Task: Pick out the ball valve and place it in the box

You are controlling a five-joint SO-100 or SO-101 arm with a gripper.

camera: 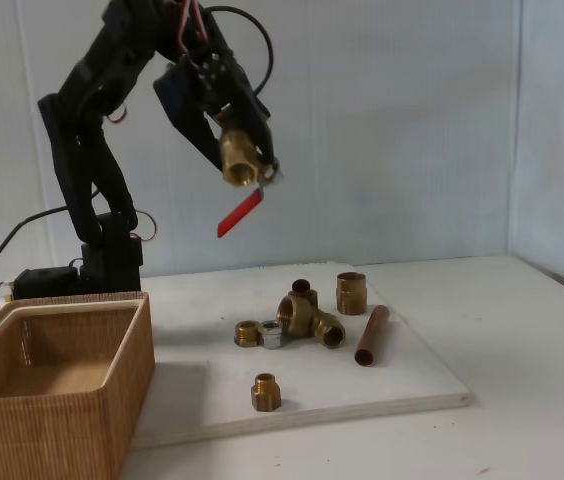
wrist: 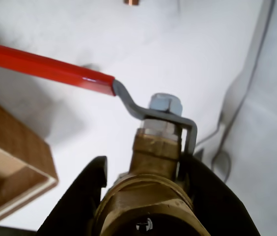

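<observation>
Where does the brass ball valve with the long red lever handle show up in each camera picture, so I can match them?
Wrist view: the brass ball valve with the red lever handle sits bottom centre, between the black gripper jaws, handle reaching to the upper left.
Fixed view: the valve hangs high, left of centre, handle pointing down.
Shared landmark: the tan wicker box, lower left in both.

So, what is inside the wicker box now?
In the fixed view, the box seems to hold nothing: its far inner walls and part of the floor are bare. The near wall hides the rest. The ball valve hangs in the claw.
</observation>
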